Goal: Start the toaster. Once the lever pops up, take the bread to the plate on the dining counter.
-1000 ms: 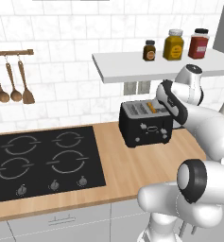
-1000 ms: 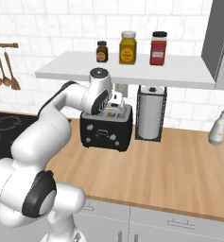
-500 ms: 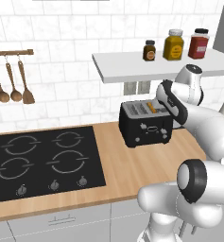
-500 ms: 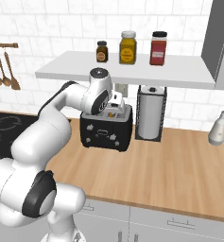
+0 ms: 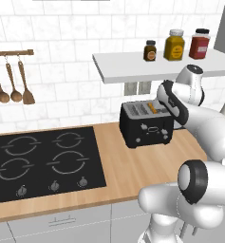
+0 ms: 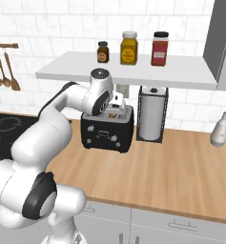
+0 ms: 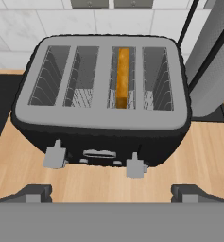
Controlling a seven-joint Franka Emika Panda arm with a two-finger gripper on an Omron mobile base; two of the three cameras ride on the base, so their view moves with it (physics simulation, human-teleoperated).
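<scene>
1. Hovering my hand (image 7: 111, 191) above the toaster (image 7: 101, 101), I have its fingers spread wide and empty, nothing between them.
2. I judge the task partly done: the right lever on the near face looks pressed, so starting the toaster is already done. Carrying the bread to the plate is all left.
3. The bread (image 7: 123, 78) sits upright in a slot right of centre in the hand view, its orange-brown edge showing among the grey slots.
4. The toaster stands on the wooden bench (image 5: 133, 171), right of the black stovetop (image 5: 42, 159), beneath the wall shelf (image 6: 133, 71) carrying three jars, with a paper towel roll (image 6: 151, 113) just beside it.
5. Relative to my hand, the bread lies below and farther away; the right lever sits close under the fingertips, apart from them.
</scene>
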